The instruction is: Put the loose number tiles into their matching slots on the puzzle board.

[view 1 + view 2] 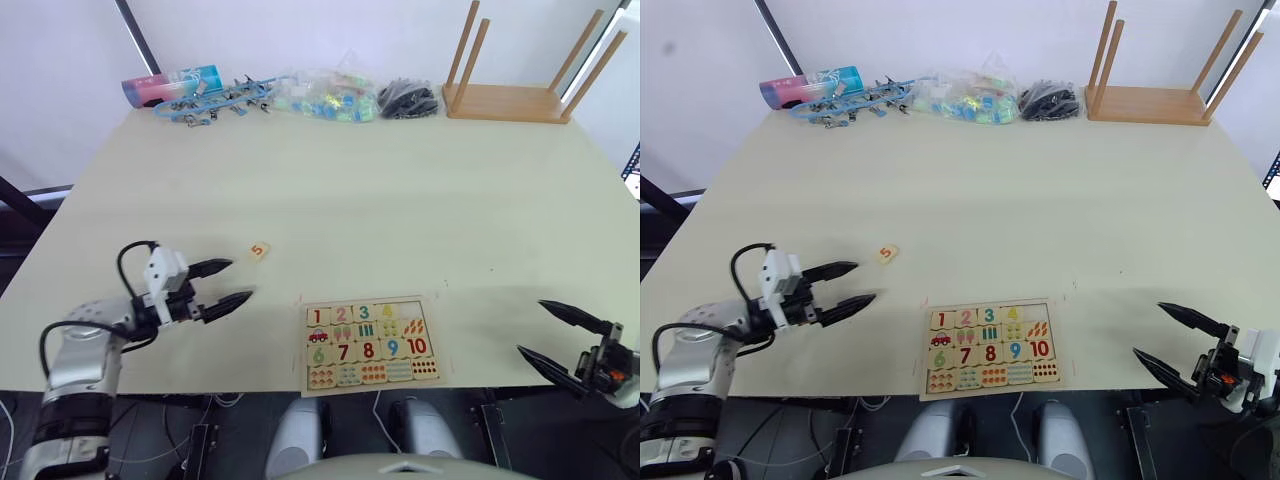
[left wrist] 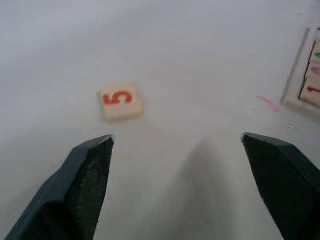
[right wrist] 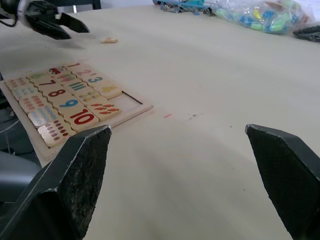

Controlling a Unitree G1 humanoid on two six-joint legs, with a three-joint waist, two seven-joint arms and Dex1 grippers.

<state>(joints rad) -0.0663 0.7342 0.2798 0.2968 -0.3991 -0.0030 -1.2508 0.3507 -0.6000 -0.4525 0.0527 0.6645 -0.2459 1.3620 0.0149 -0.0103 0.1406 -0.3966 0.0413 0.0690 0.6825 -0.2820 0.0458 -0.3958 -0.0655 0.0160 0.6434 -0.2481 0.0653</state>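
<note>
My left gripper [image 1: 223, 285] hangs low over the near-left part of the bench [image 1: 400, 200], forearm reaching in from the left edge, its two black fingers [image 1: 212, 267] spread wide and pointing toward the board side, nothing between them. The tapered tips look matte and slightly rough in the left wrist view. My right gripper [image 1: 556, 337] sits off the bench's near-right corner, its pointed fingers [image 1: 570, 316] also spread wide and empty, aimed back toward the middle.

The orange 5 tile [image 1: 260, 250], a small square of pale wood, lies flat on the bench just beyond the left gripper's fingers, apart from them and well clear of the puzzle board [image 1: 371, 344]. In the left wrist view the tile [image 2: 121, 101] lies ahead of the gap, nearer one fingertip.

The puzzle board is a flat rectangular pale-wood tray with a raised rim, lying at the near edge between the two grippers. Its first row reads 1, 2, 3, 4, and the last slot [image 3: 131, 98] shows as a bare square recess. The rows below hold picture tiles and digits 6 to 10.

The bench top is smooth, matte and cream-coloured.
</note>
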